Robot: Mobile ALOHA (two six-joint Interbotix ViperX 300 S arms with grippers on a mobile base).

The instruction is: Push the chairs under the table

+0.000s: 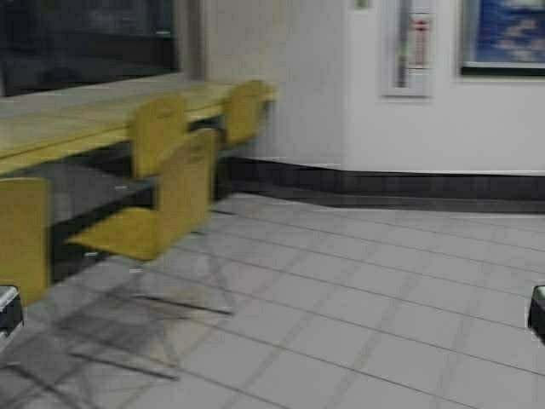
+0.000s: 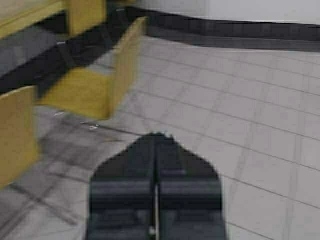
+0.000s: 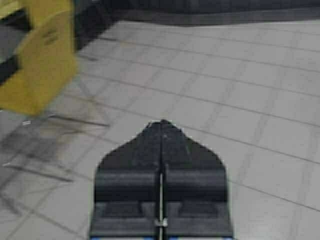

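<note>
Several yellow chairs stand along the long light-wood table point(image 1: 60, 128) at the left. One chair point(image 1: 162, 209) stands pulled out on the tiled floor, its backrest to the right; it also shows in the left wrist view point(image 2: 100, 80) and the right wrist view point(image 3: 42, 65). Two chairs point(image 1: 159, 128) point(image 1: 245, 106) stand close to the table edge farther back. Another chair's backrest point(image 1: 21, 234) is at the near left, also in the left wrist view point(image 2: 15, 132). My left gripper point(image 2: 157, 137) is shut and empty, low at the left edge point(image 1: 8, 308). My right gripper point(image 3: 162, 124) is shut and empty, at the right edge point(image 1: 536, 311).
Grey tiled floor point(image 1: 366, 290) spreads to the right. A white wall with a dark skirting band point(image 1: 383, 183) closes the far side, with a framed picture point(image 1: 502, 34) and a wall panel point(image 1: 409, 47). A dark window is above the table.
</note>
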